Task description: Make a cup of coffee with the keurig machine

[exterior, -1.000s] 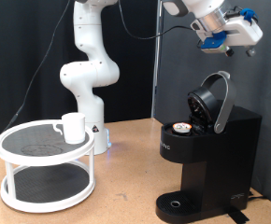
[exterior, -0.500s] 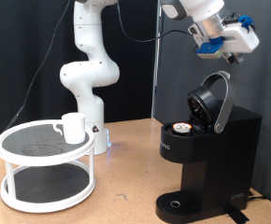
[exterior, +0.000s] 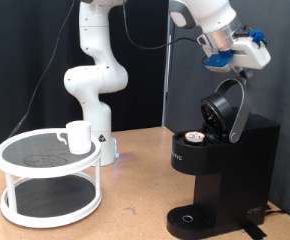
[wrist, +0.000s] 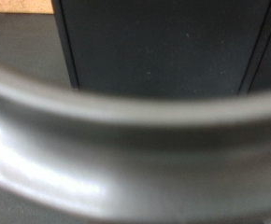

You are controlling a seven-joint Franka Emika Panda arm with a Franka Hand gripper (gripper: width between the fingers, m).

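Nearest the exterior camera stood the keurig machine (exterior: 220, 170), a boxy black brewer at the exterior view's right, resting on the wooden worktop (exterior: 135, 205). Its round drip tray (exterior: 190, 218) sat low at the front with nothing on it. The hinged lid (exterior: 228, 108) was tilted up and open, and a small pod (exterior: 194, 138) with a pale top sat in the brew chamber below it.

At the exterior view's left, a white two-tier round rack (exterior: 50, 175) stood on the worktop, well apart from the machine. The cup (exterior: 78, 136), a plain white mug, stood upright on the rack's dark upper shelf, near its far edge.

Further back, the white arm's base (exterior: 93, 75) rose behind the rack, in front of a black backdrop.

The pincer (exterior: 237, 58) hung in the air just above the raised lid's top edge, at the exterior view's upper right, holding nothing that could be seen. Its fingers were shut. In the wrist view a blurred, silver-grey curved band (wrist: 126, 140) filled the lower part, with a dark panel (wrist: 164, 47) beyond it.
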